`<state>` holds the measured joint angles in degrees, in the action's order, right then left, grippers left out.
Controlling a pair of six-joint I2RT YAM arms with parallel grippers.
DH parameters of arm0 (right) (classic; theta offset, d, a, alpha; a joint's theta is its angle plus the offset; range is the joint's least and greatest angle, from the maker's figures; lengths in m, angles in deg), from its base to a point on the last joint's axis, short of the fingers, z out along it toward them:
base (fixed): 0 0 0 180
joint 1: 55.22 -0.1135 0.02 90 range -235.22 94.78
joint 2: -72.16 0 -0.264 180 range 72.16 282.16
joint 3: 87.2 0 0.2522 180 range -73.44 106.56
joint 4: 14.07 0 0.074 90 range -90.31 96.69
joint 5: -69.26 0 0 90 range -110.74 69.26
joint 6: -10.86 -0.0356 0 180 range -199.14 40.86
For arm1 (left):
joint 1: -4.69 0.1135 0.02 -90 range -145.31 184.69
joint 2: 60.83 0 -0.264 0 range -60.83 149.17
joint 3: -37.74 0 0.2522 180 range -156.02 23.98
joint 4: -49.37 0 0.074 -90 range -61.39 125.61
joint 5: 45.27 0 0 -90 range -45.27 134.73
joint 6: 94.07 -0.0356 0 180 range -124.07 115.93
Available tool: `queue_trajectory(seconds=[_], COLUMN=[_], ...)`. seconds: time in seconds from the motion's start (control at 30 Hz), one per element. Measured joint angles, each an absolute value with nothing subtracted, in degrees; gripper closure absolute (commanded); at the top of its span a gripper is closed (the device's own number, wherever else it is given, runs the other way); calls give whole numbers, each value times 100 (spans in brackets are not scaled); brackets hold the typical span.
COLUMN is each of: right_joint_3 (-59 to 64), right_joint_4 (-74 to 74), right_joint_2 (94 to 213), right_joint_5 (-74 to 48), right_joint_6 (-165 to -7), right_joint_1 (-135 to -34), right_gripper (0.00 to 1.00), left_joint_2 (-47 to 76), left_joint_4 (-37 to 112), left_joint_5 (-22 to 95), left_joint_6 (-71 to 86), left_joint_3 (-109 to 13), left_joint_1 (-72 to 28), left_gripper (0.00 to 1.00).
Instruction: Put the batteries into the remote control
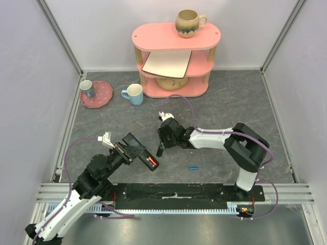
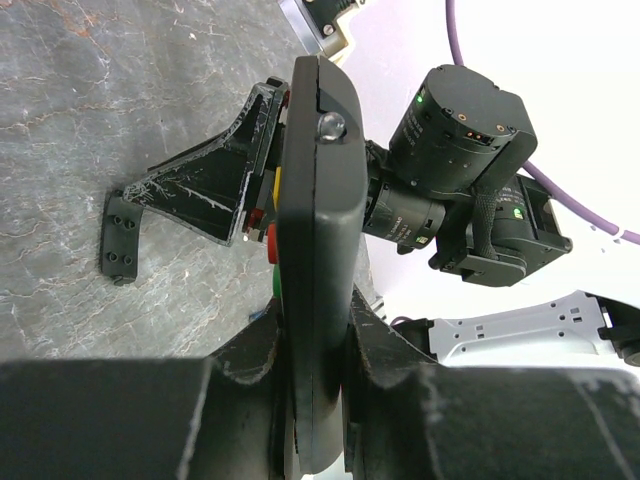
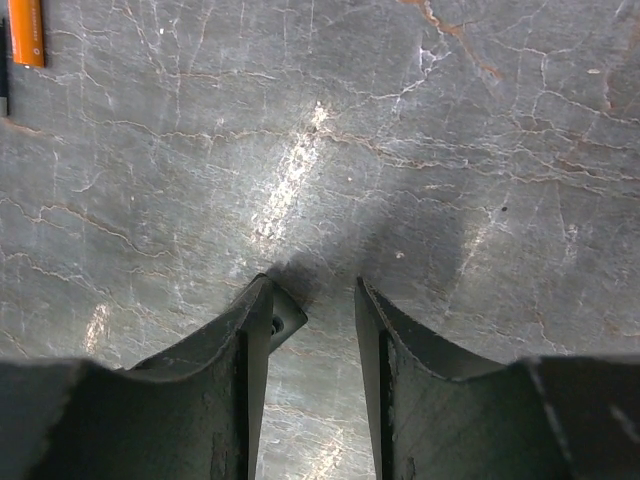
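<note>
Jaws: left gripper (image 2: 318, 345) clamps remote control (image 2: 320, 200) (buttons mostly hidden).

You have a pink shelf (image 1: 153, 35) at the far edge of the counter (image 1: 230, 102), a brown mug (image 1: 188, 23) on top. Toward the far left corner sit a blue mug (image 1: 135, 95) and a pink plate (image 1: 104, 95) carrying a small cup (image 1: 87, 88).

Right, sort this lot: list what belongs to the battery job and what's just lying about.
Job: remote control, red-orange battery, blue battery, left gripper, right gripper.
Lying about: pink shelf, brown mug on it, blue mug, pink plate with small cup.
</note>
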<state>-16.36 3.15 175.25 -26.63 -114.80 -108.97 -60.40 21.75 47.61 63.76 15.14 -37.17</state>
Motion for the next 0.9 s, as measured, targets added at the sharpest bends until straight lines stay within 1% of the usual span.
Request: queue_trajectory(seconds=[0.07, 0.27, 0.37, 0.67, 0.7, 0.77, 0.83, 0.9], right_joint_3=[-1636, -1721, -1784, -1909, -1924, -1961, -2001, -2051], right_joint_4=[317, 175, 31, -172, -190, -205, -207, -199], right_joint_2=[17525, 17525, 17525, 17518, 17516, 17494, 17450, 17378], right_joint_5=[-2648, -2508, -2425, -2292, -2287, -2270, -2248, -2248], right_joint_6=[-11464, -11462, -11460, -11453, -11458, -11462, -11488, -11495], right_joint_1=[-10900, -10897, -10897, -10900, -10900, -10900, -10900, -10900], right_gripper=[59, 63, 67, 85, 89, 93, 99, 100], left_joint_2=[-6040, -6040, -6040, -6040, -6040, -6040, -6040, -6040], left_joint_4=[2164, 2142, 2142, 2144, 2144, 2144, 2146, 2148], left_joint_5=[4761, 4750, 4743, 4734, 4734, 4730, 4723, 4721], left_joint_6=[6376, 6376, 6376, 6378, 6378, 6378, 6376, 6378], left_joint_3=[1514, 1514, 1514, 1514, 1514, 1514, 1514, 1514], left_joint_1=[-3717, -3717, -3717, -3717, -3717, -3717, -3717, -3717], left_gripper=[98, 98, 98, 98, 98, 98, 98, 98])
